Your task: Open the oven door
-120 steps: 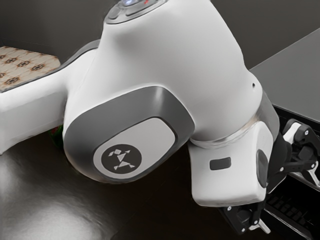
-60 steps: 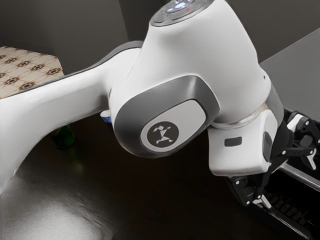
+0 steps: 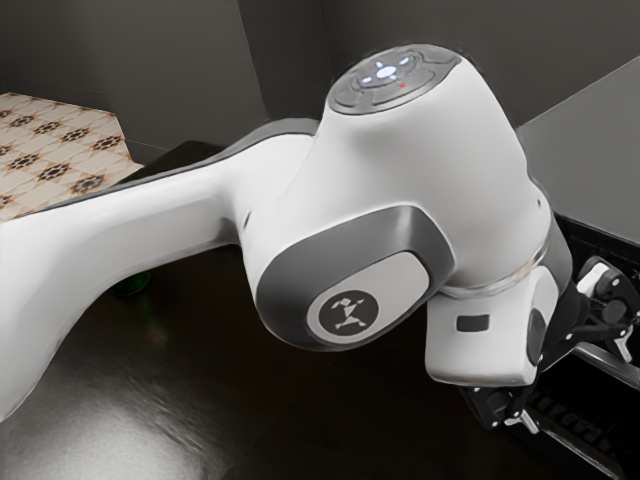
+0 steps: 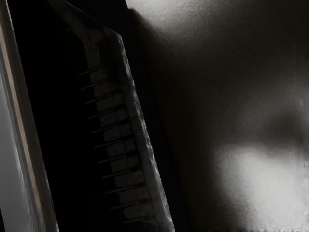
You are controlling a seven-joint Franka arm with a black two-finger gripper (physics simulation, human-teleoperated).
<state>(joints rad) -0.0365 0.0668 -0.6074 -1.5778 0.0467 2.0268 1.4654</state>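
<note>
Gripper (image 3: 577, 386), two fingers (image 3: 528, 423) spread wide, one arm (image 3: 450, 180), one dark, ribbed oven (image 4: 116, 130) close by, one tiled surface (image 3: 60, 150)

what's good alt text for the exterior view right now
A white robot arm reaches toward the exterior view's right, its black end effector open at a dark, metal-edged unit. Patterned tiles lie at the exterior view's upper left.

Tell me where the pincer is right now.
At the exterior view's right, the pincer is at the end of the white arm, by the dark slotted panel.
</note>
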